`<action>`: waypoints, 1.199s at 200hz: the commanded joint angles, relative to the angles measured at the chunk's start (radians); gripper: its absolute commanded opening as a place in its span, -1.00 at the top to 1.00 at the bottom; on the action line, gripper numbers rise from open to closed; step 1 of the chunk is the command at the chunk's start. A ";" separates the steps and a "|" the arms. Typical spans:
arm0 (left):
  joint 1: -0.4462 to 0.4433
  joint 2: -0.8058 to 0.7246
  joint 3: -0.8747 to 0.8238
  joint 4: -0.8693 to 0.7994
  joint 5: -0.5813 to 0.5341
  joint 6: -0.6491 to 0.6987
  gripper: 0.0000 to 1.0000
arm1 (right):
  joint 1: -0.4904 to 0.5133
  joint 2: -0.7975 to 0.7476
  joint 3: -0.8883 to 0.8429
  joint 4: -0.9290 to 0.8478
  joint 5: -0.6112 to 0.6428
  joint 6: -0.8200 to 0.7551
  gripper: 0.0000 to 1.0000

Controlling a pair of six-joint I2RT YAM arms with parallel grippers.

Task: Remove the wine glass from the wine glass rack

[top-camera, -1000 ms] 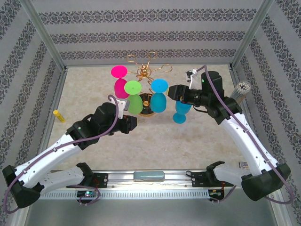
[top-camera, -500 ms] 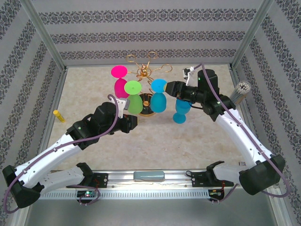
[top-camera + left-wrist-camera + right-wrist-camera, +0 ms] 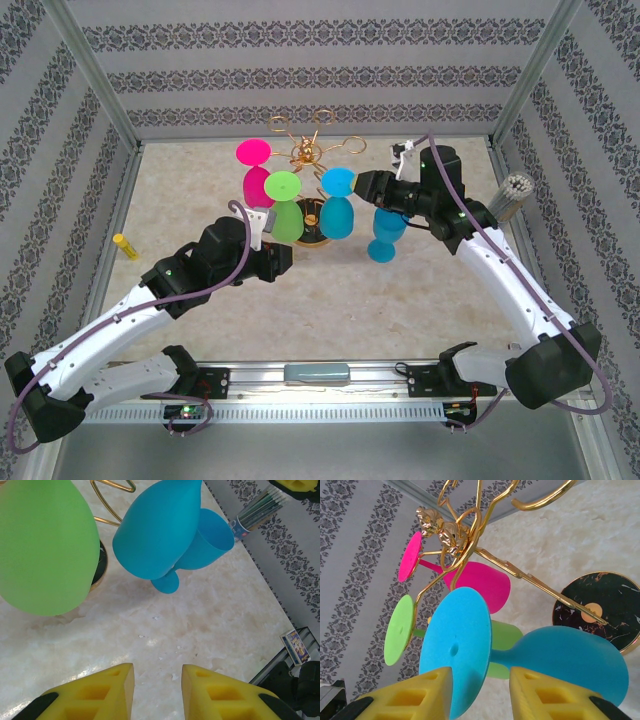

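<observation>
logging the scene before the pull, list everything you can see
rack: 1, gold, back centre
pink glass: 1, pink, hung on rack, left
green glass: 1, green, hung on rack, front
hung blue glass: 1, blue, on rack, right
loose blue glass: 1, blue, on table right of rack
marker: 1, yellow, table's left edge
pen cup: 1, pale, right edge
box: 1, small, pale, near right corner
table: 1, beige marble
left gripper: 1, yellow, open, near green glass
right gripper: 1, yellow, astride hung blue glass's foot
</observation>
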 commanded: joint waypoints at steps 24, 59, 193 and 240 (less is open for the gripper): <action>0.014 -0.016 -0.012 0.034 -0.002 0.005 0.37 | -0.014 0.007 -0.006 0.039 -0.026 0.015 0.32; 0.014 -0.018 -0.014 0.034 -0.005 0.006 0.37 | -0.015 0.008 -0.004 0.044 -0.030 0.017 0.38; 0.014 -0.021 -0.015 0.034 -0.013 0.007 0.38 | -0.017 0.027 0.008 0.055 -0.044 0.028 0.60; 0.014 -0.020 -0.013 0.031 -0.018 0.009 0.38 | -0.017 0.014 0.009 0.051 -0.043 0.035 0.65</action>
